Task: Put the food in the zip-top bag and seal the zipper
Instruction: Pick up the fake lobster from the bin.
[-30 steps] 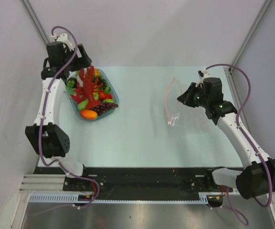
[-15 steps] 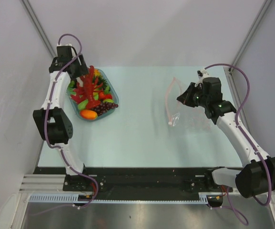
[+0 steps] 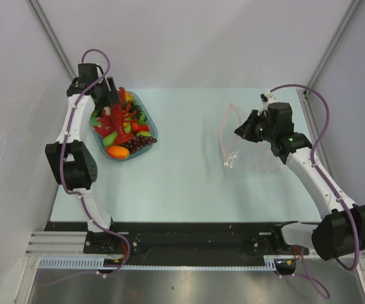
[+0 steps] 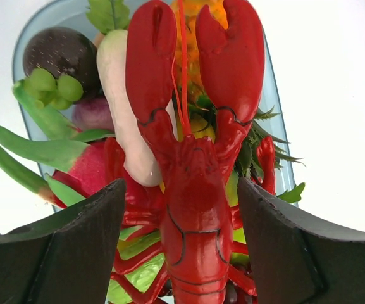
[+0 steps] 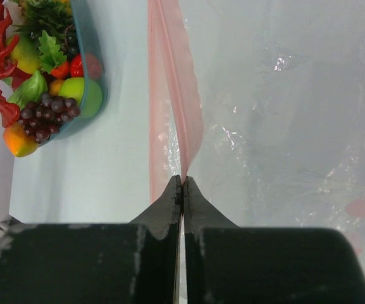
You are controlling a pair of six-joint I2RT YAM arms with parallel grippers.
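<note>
since we see no food (image 3: pixel 131 144) bagged, filling and sealing remain: left gripper (image 4: pixel 181 190) open astride the lobster (image 4: pixel 195 145) in the upper-left tray (image 4: pixel 27 35); right gripper (image 5: pixel 182 180) clamped on the zipper (image 5: pixel 176 95) of the zip-top bag (image 5: pixel 283 126), centre right.

Pale mint-green worktop (image 3: pixel 188 183), flat and matte, closed in by plain grey walls (image 3: pixel 188 44). Near its far left corner, lying flat: blue-green see-through rectangular plastic tray (image 5: pixel 81 19).
</note>
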